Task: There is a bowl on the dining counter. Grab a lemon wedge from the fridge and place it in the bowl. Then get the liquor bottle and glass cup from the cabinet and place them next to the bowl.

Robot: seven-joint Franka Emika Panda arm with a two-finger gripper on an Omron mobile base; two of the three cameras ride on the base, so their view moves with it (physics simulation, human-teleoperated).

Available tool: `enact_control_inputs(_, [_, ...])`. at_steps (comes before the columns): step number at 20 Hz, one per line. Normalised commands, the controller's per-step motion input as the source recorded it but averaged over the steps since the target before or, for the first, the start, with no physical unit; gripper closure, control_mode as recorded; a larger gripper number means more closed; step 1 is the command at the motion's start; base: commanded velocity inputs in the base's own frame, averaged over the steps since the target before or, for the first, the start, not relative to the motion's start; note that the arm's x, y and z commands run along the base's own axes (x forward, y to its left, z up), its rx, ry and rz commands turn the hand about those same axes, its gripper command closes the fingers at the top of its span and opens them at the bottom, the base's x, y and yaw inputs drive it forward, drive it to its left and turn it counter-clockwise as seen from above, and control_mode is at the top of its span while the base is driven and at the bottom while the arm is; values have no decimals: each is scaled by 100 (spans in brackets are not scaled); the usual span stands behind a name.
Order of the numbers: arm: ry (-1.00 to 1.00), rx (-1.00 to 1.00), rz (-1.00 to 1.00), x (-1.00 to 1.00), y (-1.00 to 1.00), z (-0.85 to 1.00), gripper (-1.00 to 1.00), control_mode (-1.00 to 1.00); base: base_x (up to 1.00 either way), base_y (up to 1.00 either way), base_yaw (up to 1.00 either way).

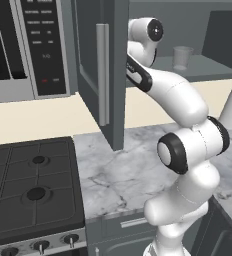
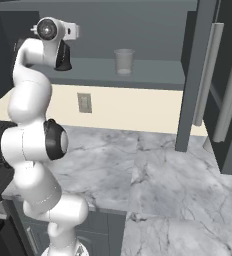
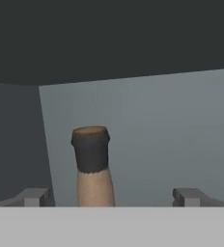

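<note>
We see the liquor bottle (image 3: 91,166) standing upright inside the open cabinet (image 2: 153,75), its dark cap nearer the left fingertip (image 3: 34,197) than the right, touching neither. Our gripper (image 3: 113,198) is spread wide inside the cabinet's left end. The glass cup (image 2: 123,61) stands well to the right on the same shelf, bare shelf between, above the marble worktop (image 2: 153,170).

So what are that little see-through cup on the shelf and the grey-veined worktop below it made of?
The small clear tapered cup looks like colourless glass: the shelf shows through its walls, though clear plastic can't be ruled out. The pale worktop with grey veins looks like polished marble, judging by the irregular veining and its smooth, faintly glossy surface; it could be an imitation.
</note>
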Motion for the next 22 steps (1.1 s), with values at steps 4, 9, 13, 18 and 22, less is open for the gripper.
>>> enact_control_inputs(4, [0, -4, 4, 16, 5, -36, 100, -100, 0, 0, 0])
enact_control_inputs(9, [0, -4, 5, 14, 9, -28, 100, -100, 0, 0, 0])
enact_control_inputs(13, [0, 0, 4, 8, 0, -5, 100, -100, 0, 0, 0])
enact_control_inputs(18, [0, 0, 2, 1, 0, 0, 100, -100, 0, 0, 0])
enact_control_inputs(22, [0, 0, 0, 0, 0, 0, 100, -100, 0, 0, 0])
